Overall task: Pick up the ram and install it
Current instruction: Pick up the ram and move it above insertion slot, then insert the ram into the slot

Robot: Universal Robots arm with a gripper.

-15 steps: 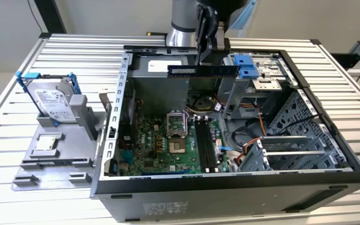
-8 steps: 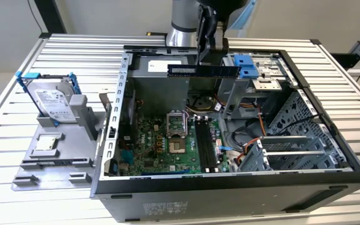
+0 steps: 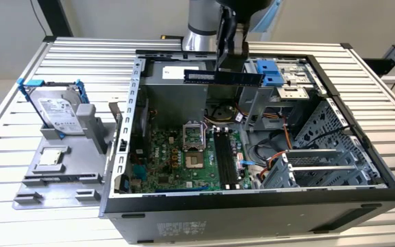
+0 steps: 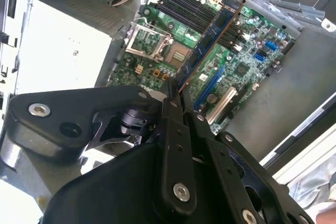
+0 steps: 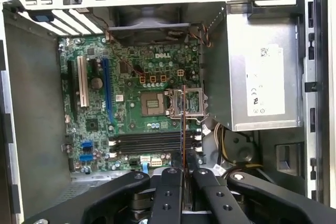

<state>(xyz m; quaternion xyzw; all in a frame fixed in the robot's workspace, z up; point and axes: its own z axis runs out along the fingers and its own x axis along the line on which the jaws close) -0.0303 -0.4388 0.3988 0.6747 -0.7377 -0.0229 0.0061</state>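
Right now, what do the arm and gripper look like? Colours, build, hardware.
Arm: silver-grey cylindrical link, black joint section, light-blue cap. Gripper: matte black, with two flat linkage fingers that carry silver screw heads and pivot pins.

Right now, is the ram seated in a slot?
No, the jaws hold the ram above the open case, clear of the board's slots.

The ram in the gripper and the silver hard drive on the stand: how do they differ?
The ram is a thin dark stick; the hard drive is a broad silver slab in a blue bracket. The ram hangs over the open case, pinched by the gripper; the hard drive leans on a grey stand outside it. Neither is fitted in the case.
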